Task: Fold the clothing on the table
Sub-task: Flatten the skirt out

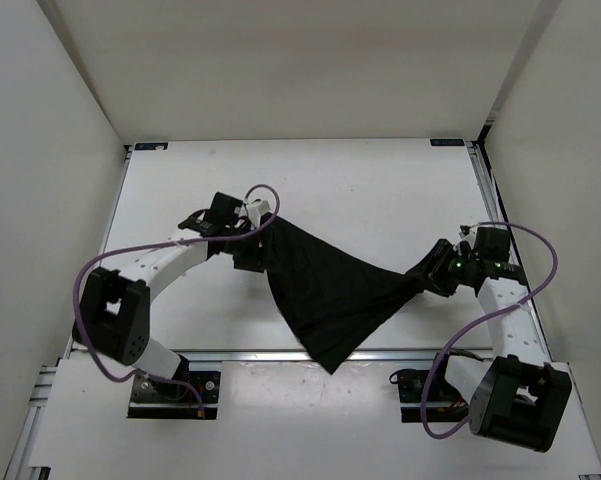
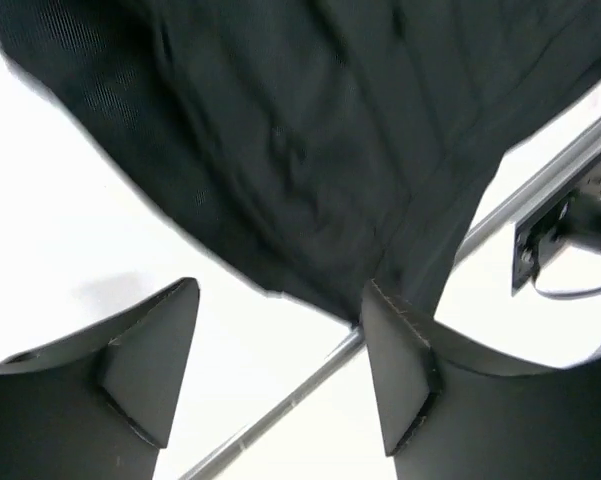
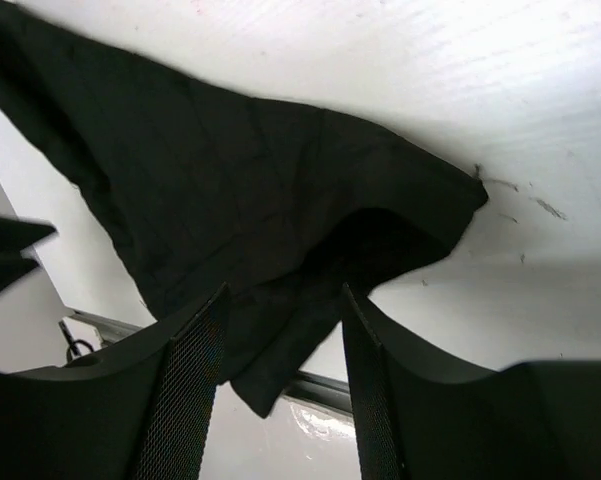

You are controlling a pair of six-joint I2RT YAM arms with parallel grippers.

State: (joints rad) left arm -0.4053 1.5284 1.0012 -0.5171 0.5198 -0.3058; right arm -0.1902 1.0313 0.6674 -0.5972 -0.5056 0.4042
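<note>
The clothing (image 1: 330, 290), a black skirt, lies stretched across the table (image 1: 360, 190) between both grippers, and one corner hangs over the front rail. My left gripper (image 1: 252, 252) sits at its upper left corner. In the left wrist view this gripper (image 2: 280, 290) is open, with only white table and rail between the fingers; the clothing (image 2: 310, 150) lies just beyond the tips. My right gripper (image 1: 427, 275) is at the pointed right end. Its fingers (image 3: 283, 292) stand apart over a raised fold of the clothing (image 3: 230, 180), not closed on it.
The silver front rail (image 1: 250, 355) runs under the hanging corner of the skirt, and it also shows in the left wrist view (image 2: 280, 410). White walls enclose the table on three sides. Purple cables loop off both arms.
</note>
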